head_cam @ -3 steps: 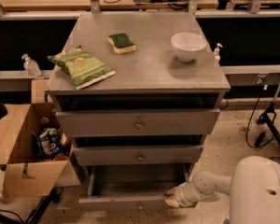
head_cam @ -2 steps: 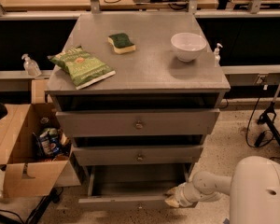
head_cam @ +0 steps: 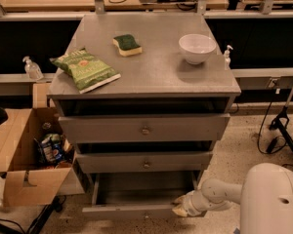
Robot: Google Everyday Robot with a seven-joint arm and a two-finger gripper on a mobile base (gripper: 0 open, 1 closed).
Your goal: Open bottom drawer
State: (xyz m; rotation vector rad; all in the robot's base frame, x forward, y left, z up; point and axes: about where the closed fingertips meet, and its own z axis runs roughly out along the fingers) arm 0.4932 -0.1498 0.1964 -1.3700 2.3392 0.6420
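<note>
White rounded arm [head_cam: 219, 192] w/ bulbous joints; cream-tipped jaws at bottom drawer [head_cam: 132, 211] R corner.

Dim warm overhead light, shadowed cabinet [head_cam: 151, 67] gaps, pale claw [head_cam: 181, 209] at bottom drawer [head_cam: 132, 210]

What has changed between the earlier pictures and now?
Nothing visibly changed. The bottom drawer is pulled out as before, and the gripper stays at the right end of its front. The bag, sponge and bowl have not moved.
</note>
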